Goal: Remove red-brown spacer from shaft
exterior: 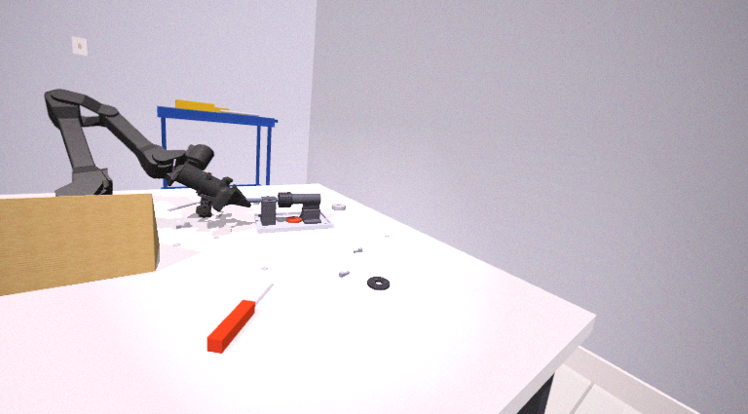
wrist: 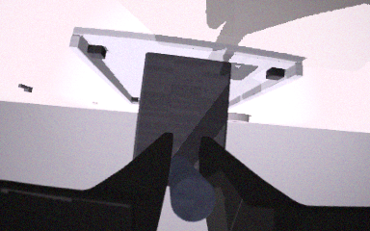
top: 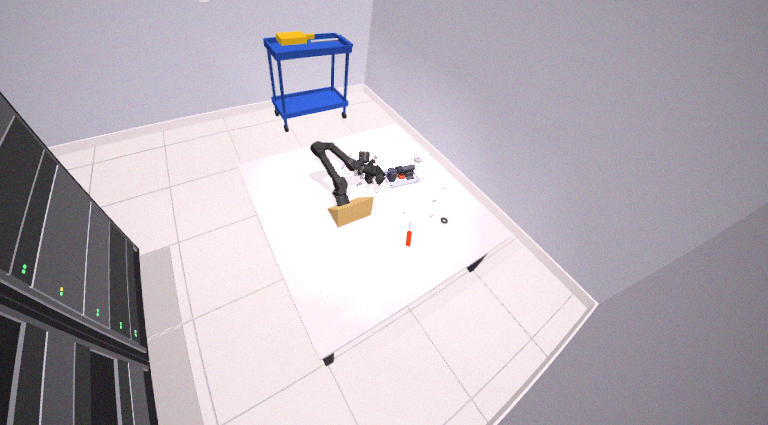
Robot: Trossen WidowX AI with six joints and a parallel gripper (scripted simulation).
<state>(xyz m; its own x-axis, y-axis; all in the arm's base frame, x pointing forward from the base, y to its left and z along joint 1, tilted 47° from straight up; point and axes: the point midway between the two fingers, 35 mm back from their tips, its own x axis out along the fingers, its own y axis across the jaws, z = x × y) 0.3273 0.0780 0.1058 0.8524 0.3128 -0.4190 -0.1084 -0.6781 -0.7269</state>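
Observation:
My gripper [top: 382,176] [exterior: 249,205] [wrist: 186,142] is shut on the blue-grey shaft [exterior: 256,200] [wrist: 193,199], just outside the near support block [top: 391,174] [exterior: 268,210] [wrist: 183,91]. A short length of shaft shows between the fingertips and this block. Beyond it, dark ring-like parts [exterior: 284,200] sit against the housing's horizontal cylinder [exterior: 310,199]; single spacers there cannot be told apart. The red-brown spacer [top: 399,176] [exterior: 293,219] looks orange-red and lies flat, low between the two blocks, over the light base plate [exterior: 295,227] [wrist: 118,63]. The shaft's inner end is hidden.
A wooden block [top: 353,213] [exterior: 77,239] stands by the arm's base. A red-handled screwdriver [top: 408,238] [exterior: 231,325], a black ring [top: 442,220] [exterior: 378,287] and small screws lie nearer the front. A pale ring [top: 417,159] [exterior: 338,207] lies behind the fixture.

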